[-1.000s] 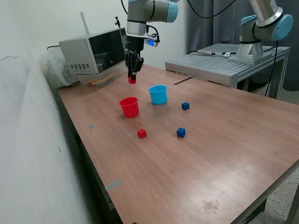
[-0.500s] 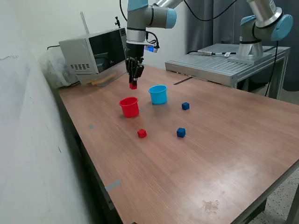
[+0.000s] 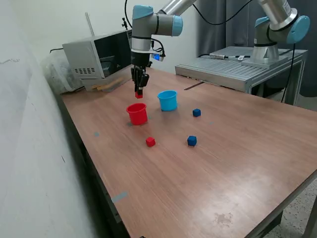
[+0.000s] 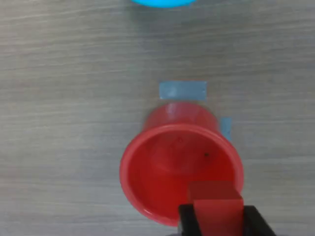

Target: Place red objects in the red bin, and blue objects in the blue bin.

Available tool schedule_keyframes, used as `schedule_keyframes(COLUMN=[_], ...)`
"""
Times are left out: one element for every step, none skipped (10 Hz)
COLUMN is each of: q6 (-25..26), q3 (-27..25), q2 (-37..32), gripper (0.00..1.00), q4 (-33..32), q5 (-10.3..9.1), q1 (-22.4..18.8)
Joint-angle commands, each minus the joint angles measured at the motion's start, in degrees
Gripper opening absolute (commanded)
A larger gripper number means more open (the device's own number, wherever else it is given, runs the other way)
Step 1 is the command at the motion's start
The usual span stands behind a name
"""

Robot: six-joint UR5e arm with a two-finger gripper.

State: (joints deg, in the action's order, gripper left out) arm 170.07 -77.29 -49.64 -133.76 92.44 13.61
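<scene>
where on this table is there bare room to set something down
Free: the wide bare table nearer the camera than the loose red cube and blue cubes. Crowded: around the red cup and light blue cup, under the gripper holding a red cube.

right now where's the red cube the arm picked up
The red cube is clamped in the gripper, in the air just above the red cup, with the light blue cup on the exterior view's right.
</scene>
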Motion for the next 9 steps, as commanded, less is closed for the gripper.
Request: schedule_keyframes(q6=[0.00, 0.00, 0.00, 0.00, 0.00, 0.00, 0.00, 0.00, 0.00], q3=[0.12, 0.12, 0.21, 0.12, 0.12, 0.04, -0.14, -0.31, -0.40], q2=[0.77, 0.86, 0.95, 0.95, 0.95, 0.95, 0.95, 0.95, 0.95], gripper=[0.00, 0.00, 0.00, 0.00, 1.00, 1.00, 1.00, 1.00, 1.00], q4=[-1.41, -1.59, -2.11, -2.90, -3.08, -3.26, -3.34, -3.43, -3.52], q5=[-0.15, -0.24, -0.32, -0.33, -0.24, -0.24, -0.24, -0.24, -0.24], q1=[0.45, 0.45, 0.45, 0.45, 0.45, 0.45, 0.45, 0.45, 0.45])
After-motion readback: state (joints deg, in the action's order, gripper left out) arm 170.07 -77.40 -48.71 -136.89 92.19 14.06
